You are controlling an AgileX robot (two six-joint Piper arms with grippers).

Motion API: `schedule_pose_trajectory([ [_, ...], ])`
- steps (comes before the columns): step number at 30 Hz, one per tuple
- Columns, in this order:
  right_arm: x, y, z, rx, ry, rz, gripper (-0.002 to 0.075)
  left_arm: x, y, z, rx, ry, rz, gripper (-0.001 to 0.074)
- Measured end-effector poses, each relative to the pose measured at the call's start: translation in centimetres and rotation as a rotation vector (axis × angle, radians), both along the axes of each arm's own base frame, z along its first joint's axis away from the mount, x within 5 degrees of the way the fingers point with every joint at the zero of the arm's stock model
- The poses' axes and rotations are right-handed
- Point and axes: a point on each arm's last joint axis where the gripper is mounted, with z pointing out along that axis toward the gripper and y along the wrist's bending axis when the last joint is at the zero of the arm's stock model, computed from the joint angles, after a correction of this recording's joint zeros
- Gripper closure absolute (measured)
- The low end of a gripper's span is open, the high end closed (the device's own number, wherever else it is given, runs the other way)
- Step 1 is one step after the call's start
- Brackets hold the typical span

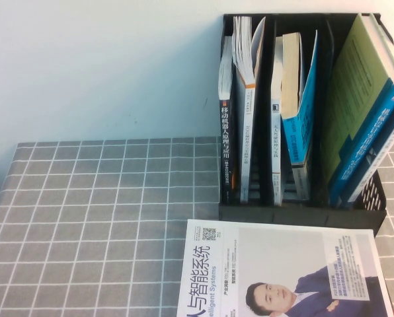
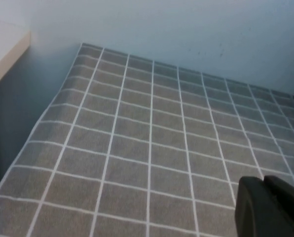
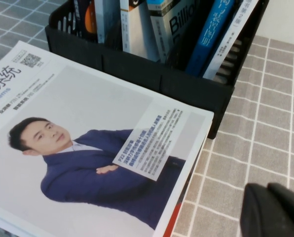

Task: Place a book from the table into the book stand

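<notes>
The book (image 1: pixel 355 99) already leans in the rightmost slot of the stand (image 1: pixel 303 211), far right on the bench (image 1: pixel 84 218). My left pincer (image 2: pixel 270 207) and right pincer (image 3: pixel 275 210) hover low; grip unknowable.

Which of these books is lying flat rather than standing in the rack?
The white book picturing a suited man: it lies flat on the table before the book stand. The others stand or lean in compartments.

Bare grey grid-cloth table (image 1: pixel 84 218) lies open on the left. A white book picturing a suited man (image 1: pixel 283 271) lies flat just before the black three-compartment plastic book stand (image 1: pixel 303 211), whose compartments hold upright and leaning books.

The left gripper (image 2: pixel 270 207) hovers over bare cloth; the right gripper (image 3: pixel 275 210) hovers beside the white book's corner.
</notes>
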Motion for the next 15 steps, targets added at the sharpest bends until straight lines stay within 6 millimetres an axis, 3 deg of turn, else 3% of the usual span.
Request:
schedule_pose_trajectory([
  [9,0.00,0.02,-0.04,0.004,0.001,0.001,0.0729,-0.16,0.01,-0.65,0.227,0.062,-0.053,0.0738],
  [15,0.00,0.03,-0.03,0.006,0.001,0.001,0.0729,-0.19,-0.30,-0.62,0.212,0.060,-0.084,0.0738],
])
